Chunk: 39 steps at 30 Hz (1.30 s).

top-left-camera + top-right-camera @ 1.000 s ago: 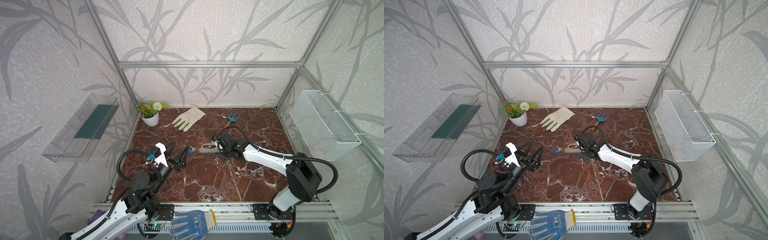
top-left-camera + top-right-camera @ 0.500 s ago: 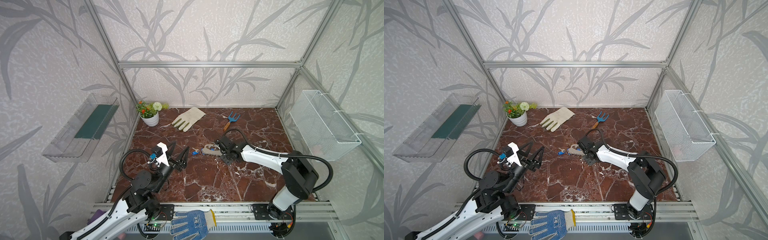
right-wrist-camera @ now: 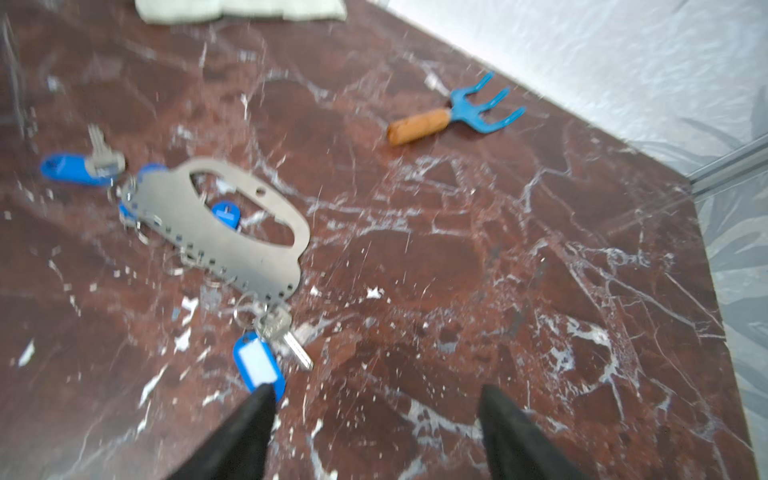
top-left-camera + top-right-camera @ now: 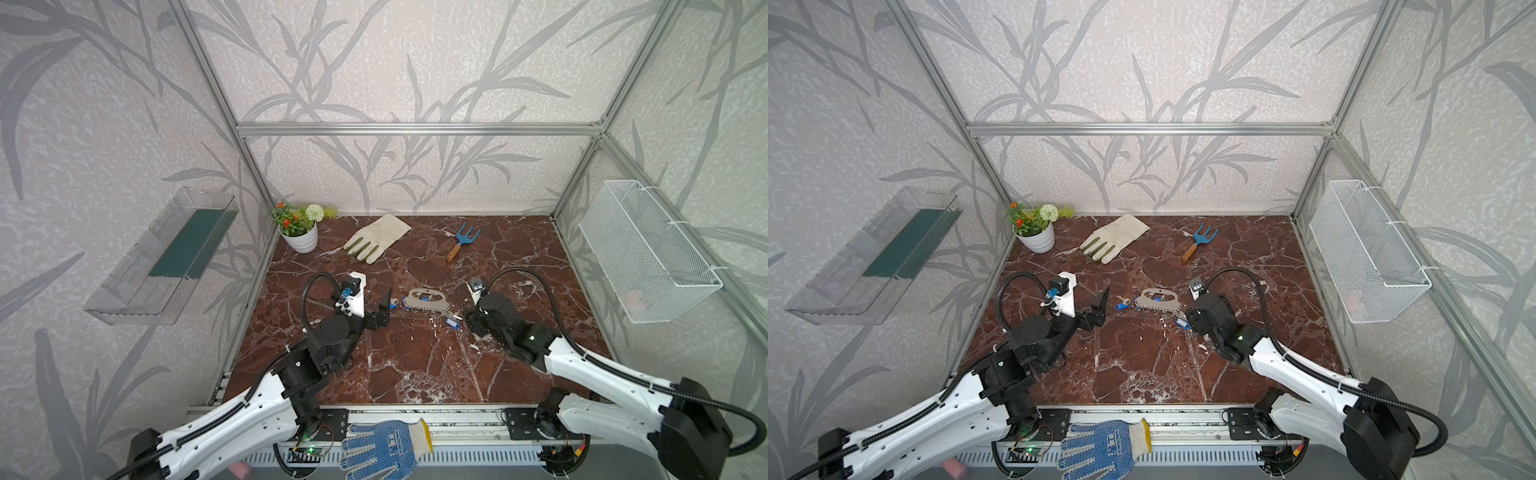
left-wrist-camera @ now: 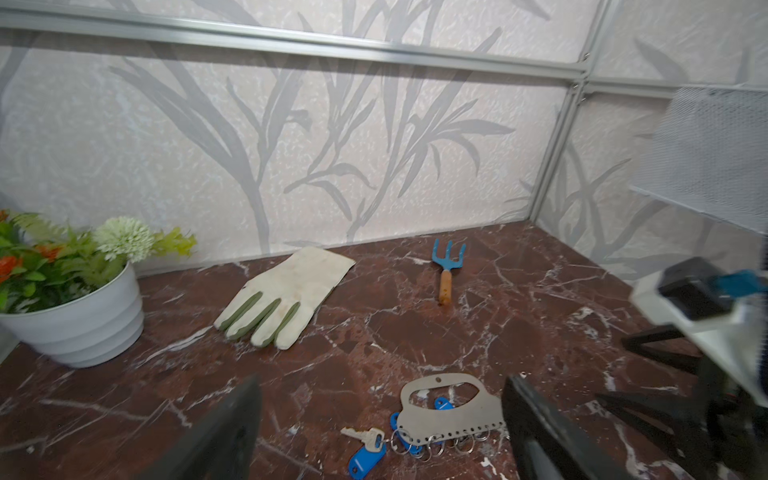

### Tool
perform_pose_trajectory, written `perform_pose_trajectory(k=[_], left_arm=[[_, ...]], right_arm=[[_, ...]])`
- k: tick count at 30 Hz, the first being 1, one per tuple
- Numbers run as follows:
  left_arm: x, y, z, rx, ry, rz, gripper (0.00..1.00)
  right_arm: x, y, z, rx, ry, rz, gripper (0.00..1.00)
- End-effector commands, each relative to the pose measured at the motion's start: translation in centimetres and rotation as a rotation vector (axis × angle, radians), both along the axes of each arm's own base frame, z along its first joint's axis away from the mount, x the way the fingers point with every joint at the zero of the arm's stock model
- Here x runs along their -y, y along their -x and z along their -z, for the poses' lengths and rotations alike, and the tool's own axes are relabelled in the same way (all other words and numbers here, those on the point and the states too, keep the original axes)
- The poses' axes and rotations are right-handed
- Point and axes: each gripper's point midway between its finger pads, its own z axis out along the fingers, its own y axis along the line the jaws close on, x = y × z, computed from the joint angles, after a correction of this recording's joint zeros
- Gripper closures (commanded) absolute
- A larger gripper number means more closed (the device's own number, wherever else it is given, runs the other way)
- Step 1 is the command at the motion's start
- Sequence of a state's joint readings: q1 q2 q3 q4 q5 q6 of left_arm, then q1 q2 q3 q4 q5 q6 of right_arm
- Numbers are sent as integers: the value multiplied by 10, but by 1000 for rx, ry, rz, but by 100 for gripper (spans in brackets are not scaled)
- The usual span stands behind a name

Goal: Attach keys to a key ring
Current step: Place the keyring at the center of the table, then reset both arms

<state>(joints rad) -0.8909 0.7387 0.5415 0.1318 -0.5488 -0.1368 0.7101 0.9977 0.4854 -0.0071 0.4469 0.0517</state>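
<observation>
Both your claws are spread wide and hold nothing: left gripper and right gripper flank the key ring, which lies flat mid-table. Wire rings line its edge holes, with keys at its 5 and 9 o'clock in both top views; I can't tell if they're threaded. Tag label blank, blue dotted glove print unreadable.

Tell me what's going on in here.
Two robot arms are hanging keys on a flat metal key ring. It lies on the table between them, with blue-tagged keys clustered along its holed edge. The left gripper and right gripper are both open and hold nothing.
</observation>
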Motion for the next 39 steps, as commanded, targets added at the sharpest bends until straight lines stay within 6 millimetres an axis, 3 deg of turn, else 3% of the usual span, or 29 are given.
perform_pose_trajectory(k=[1, 7, 13, 16, 22, 26, 29, 34, 37, 39], left_arm=[[-31, -18, 10, -41, -158, -225, 1], [-91, -60, 46, -142, -187, -459, 1], [-164, -94, 85, -234, -277, -676, 1], [-188, -101, 110, -272, -282, -746, 1], [-191, -122, 158, -323, -360, -687, 1], [-190, -137, 154, -257, -393, -681, 1], [-189, -140, 156, -209, -337, -649, 1], [-205, -129, 161, -183, -172, -619, 1], [-204, -126, 175, -219, -143, -571, 1], [-201, -131, 173, -203, -140, -542, 1]], right_arm=[[23, -17, -57, 319, -185, 131, 1], [62, -29, -64, 362, -184, 253, 1], [72, -46, -47, 411, -29, 265, 1], [77, -59, -34, 404, 33, 279, 1], [94, -86, 2, 389, 120, 356, 1], [101, -94, 8, 444, 132, 385, 1], [103, -99, 17, 361, 48, 325, 1], [119, -108, 42, 240, -101, 298, 0], [114, -108, 42, 237, -107, 263, 1], [116, -111, 42, 245, -108, 277, 1]])
